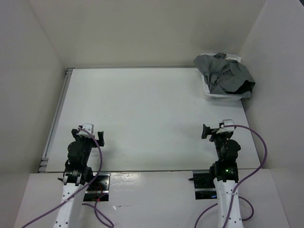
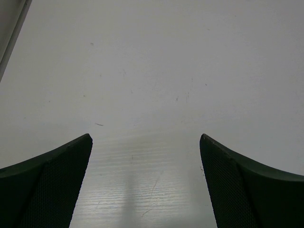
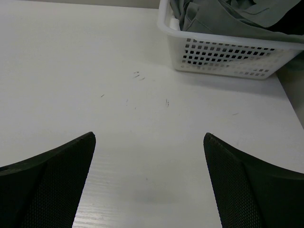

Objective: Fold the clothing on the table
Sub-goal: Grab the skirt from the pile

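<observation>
The clothing (image 1: 222, 71) is a crumpled grey heap piled in a white mesh basket (image 1: 212, 97) at the far right corner of the table (image 1: 142, 109). The right wrist view shows the grey clothing (image 3: 223, 16) spilling over the basket's rim (image 3: 223, 54). My left gripper (image 1: 88, 134) hangs open over the near left of the table, nothing between its fingers (image 2: 57, 175). My right gripper (image 1: 218, 133) is open over the near right, well short of the basket, and its fingers (image 3: 247, 180) are empty. Bare tabletop lies under both grippers (image 2: 145, 137) (image 3: 149, 135).
A bit of black garment (image 1: 244, 88) shows at the basket's right side under the grey fabric. A metal rail (image 1: 56, 118) runs along the table's left edge. White walls enclose the table on the left, back and right.
</observation>
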